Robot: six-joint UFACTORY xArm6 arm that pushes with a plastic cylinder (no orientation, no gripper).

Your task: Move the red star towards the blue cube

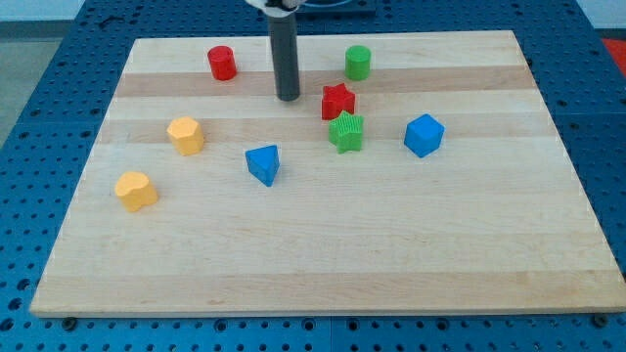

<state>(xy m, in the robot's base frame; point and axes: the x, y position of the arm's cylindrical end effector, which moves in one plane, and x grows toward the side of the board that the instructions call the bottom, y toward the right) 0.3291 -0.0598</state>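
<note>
The red star [337, 101] lies on the wooden board [323, 254] right of centre, near the view's top. A green star [346, 132] touches it just below. The blue cube [424, 135] sits to the right of both stars, apart from them. My tip [288, 98] rests on the board to the left of the red star, with a small gap between them. The dark rod rises straight up out of the view's top.
A red cylinder [222, 63] and a green cylinder [358, 63] stand near the view's top. Two yellow blocks [185, 135] [136, 191] lie at the left. A blue triangular block [263, 164] lies below my tip. Blue perforated table surrounds the board.
</note>
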